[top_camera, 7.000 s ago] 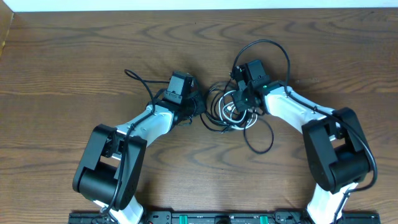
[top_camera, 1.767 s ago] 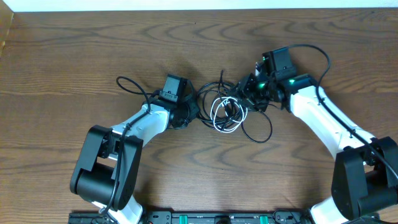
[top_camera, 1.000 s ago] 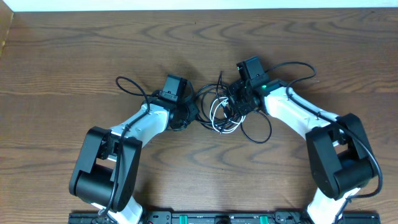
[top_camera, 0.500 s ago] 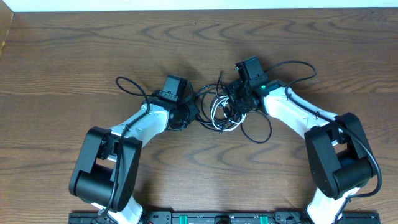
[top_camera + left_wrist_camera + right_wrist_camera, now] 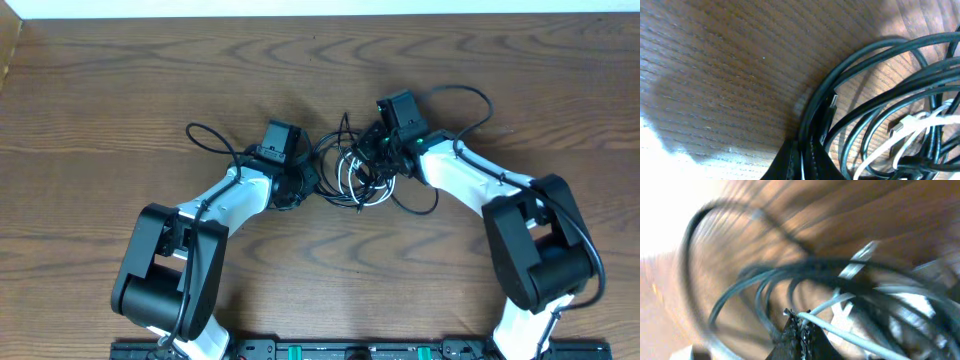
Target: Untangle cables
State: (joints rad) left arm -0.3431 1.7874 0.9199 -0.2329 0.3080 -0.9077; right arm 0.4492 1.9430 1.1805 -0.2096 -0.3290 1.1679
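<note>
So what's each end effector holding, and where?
Left end effector pinches a black cable mid-cord, not at a plug. Right end effector looks shut on the white cable mid-cord; blurred.

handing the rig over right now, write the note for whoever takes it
Left gripper: jaws shut on a black cable at the left edge of the knot.
Right gripper: jaws shut at the knot's upper right, with the white cable at its tips. The view is too blurred to tell if it is pinched.
Cables: black and white loops all sit in one knot on the table between the arms.
Done: nothing separated yet.
Left: pull the cables apart and lay each out alone.
</note>
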